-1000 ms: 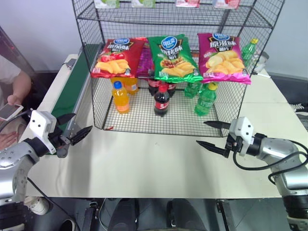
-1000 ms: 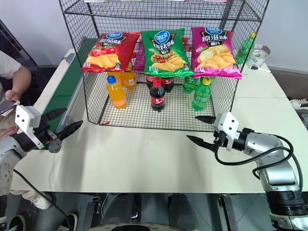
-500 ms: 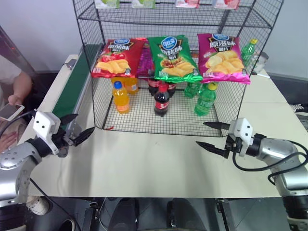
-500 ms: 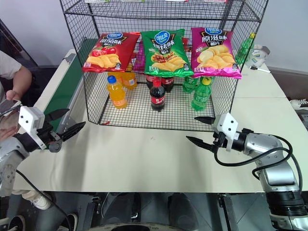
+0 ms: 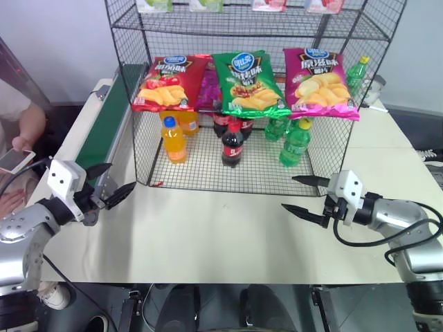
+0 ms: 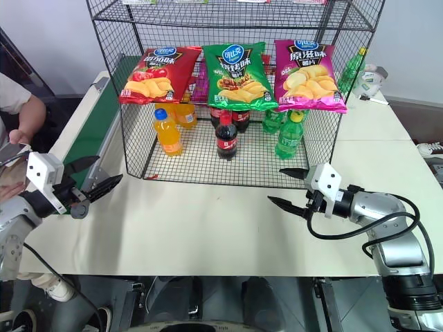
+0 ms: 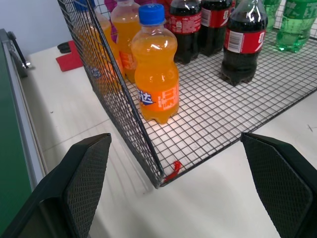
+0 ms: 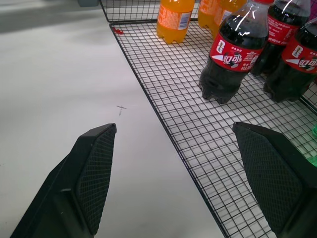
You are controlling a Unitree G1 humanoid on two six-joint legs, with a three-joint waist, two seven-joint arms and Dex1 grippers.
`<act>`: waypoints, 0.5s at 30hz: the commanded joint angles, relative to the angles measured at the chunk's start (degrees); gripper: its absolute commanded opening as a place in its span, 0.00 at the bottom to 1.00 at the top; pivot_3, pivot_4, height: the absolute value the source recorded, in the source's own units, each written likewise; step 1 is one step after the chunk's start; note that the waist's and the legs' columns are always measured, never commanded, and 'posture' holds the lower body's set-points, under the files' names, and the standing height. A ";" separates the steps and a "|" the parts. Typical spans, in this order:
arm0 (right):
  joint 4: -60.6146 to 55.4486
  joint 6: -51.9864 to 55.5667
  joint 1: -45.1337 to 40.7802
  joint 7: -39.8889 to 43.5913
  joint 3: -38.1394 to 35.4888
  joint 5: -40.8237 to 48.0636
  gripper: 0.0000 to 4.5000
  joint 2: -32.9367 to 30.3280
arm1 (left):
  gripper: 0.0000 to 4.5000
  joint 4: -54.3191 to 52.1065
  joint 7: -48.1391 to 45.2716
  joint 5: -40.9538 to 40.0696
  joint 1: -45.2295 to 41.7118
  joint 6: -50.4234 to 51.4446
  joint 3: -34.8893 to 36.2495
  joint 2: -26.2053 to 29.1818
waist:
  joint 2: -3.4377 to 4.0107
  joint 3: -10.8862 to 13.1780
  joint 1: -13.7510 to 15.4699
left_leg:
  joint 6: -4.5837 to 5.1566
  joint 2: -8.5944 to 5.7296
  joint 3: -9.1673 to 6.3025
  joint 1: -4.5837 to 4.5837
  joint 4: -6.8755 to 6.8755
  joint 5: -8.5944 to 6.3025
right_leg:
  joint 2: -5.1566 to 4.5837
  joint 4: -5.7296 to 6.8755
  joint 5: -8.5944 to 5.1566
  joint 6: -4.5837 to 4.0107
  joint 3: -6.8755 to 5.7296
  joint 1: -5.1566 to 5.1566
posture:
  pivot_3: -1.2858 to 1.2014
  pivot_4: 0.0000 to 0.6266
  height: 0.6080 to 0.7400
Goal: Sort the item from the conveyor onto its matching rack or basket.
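Observation:
The green crisp bag (image 5: 248, 84) lies on the middle tier of the black wire rack (image 5: 124, 28), between a red bag (image 5: 165, 84) and a magenta bag (image 5: 320, 83). The conveyor (image 5: 104, 128), a dark green belt with pale rails, runs along the table's left side with nothing on its visible stretch. My left gripper (image 5: 119, 177) hovers open and empty by the rack's front left corner. My right gripper (image 5: 291, 192) hovers open and empty over the table in front of the rack's right half. In the left wrist view, the fingers (image 7: 84, 168) frame the rack's corner.
Orange soda (image 5: 173, 140), cola (image 5: 232, 145) and green bottles (image 5: 296, 144) stand on the rack's bottom tier. A green bottle (image 5: 358, 71) stands behind the rack on the right. A person's hand with a phone (image 5: 15, 159) is at the far left, beside the conveyor.

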 commanded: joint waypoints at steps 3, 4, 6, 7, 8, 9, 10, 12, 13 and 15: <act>-0.03 -1.35 -0.55 0.06 -0.46 0.31 0.87 -0.45 | 1.00 -0.52 -0.13 0.04 -0.92 -0.79 0.09 0.67 | 0.00 0.00 0.01 | 0.00 0.00 0.00 0.00 0.01 0.00 | 0.00 0.01 0.00 0.00 0.00 0.00 | 0.52 0.24 0.99; -0.01 -1.34 -0.56 0.07 -0.45 0.33 0.87 -0.43 | 1.00 -0.51 -0.16 0.03 -0.94 -0.81 0.01 0.69 | 0.00 0.00 0.00 | 0.00 0.00 0.00 0.00 0.01 0.00 | 0.00 0.01 0.00 0.00 0.00 0.00 | 0.52 0.24 0.99; 0.14 -1.44 -0.66 0.07 -0.38 0.25 0.87 -0.43 | 1.00 -0.41 -0.18 0.08 -1.02 -0.91 -0.09 0.68 | 0.00 0.00 0.01 | 0.00 0.00 0.00 0.00 0.01 0.00 | 0.00 0.01 0.00 0.00 0.00 0.00 | 0.52 0.24 0.99; 0.18 -1.46 -0.69 0.05 -0.36 0.23 0.87 -0.42 | 1.00 -0.39 -0.20 0.09 -1.03 -0.98 -0.10 0.65 | 0.00 0.00 0.01 | 0.00 0.00 0.00 0.00 0.01 0.00 | 0.00 0.02 0.00 0.00 0.00 0.00 | 0.52 0.24 0.99; 0.22 -1.51 -0.73 0.01 -0.34 0.18 0.87 -0.41 | 1.00 -0.37 -0.21 0.08 -1.05 -0.97 -0.11 0.62 | 0.00 0.00 0.00 | 0.00 0.00 0.00 0.00 0.01 0.00 | 0.00 0.02 0.00 0.00 0.00 0.00 | 0.52 0.24 0.99; 0.22 -1.55 -0.74 -0.01 -0.33 0.17 0.87 -0.40 | 1.00 -0.36 -0.23 0.09 -1.07 -0.97 -0.13 0.61 | 0.00 0.00 -0.01 | 0.00 0.00 0.00 0.00 0.02 0.00 | 0.00 0.02 0.00 0.00 0.00 0.00 | 0.52 0.24 0.99; 0.10 -1.48 -0.73 -0.10 -0.29 0.23 0.87 -0.33 | 1.00 -0.41 -0.32 0.06 -0.98 -0.95 -0.17 0.61 | 0.00 0.00 -0.01 | 0.00 0.00 0.00 0.00 0.02 0.00 | 0.00 0.02 0.00 0.00 0.00 0.00 | 0.52 0.24 0.99; -0.06 -1.41 -0.69 -0.20 -0.23 0.33 0.87 -0.26 | 1.00 -0.46 -0.46 0.00 -0.85 -0.79 -0.23 0.63 | 0.00 0.00 0.00 | 0.00 0.00 0.00 0.00 0.02 0.00 | 0.00 0.03 0.00 0.00 0.00 0.00 | 0.52 0.24 0.99; -0.10 -1.21 -0.67 -0.26 -0.24 0.47 0.87 -0.21 | 1.00 -0.48 -0.54 -0.02 -0.80 -0.76 -0.25 0.66 | 0.00 0.00 0.00 | 0.00 0.00 0.00 0.00 0.02 0.00 | 0.00 0.03 0.00 0.00 0.00 0.00 | 0.52 0.24 0.99; -0.16 -1.41 -0.58 -0.23 -0.18 0.31 0.87 -0.30 | 1.00 -0.54 -0.61 -0.17 -0.80 -0.55 -0.21 0.65 | 0.00 0.00 -0.01 | 0.00 0.00 0.00 0.00 0.02 0.00 | 0.00 0.03 0.00 0.00 0.01 0.00 | 0.52 0.24 0.99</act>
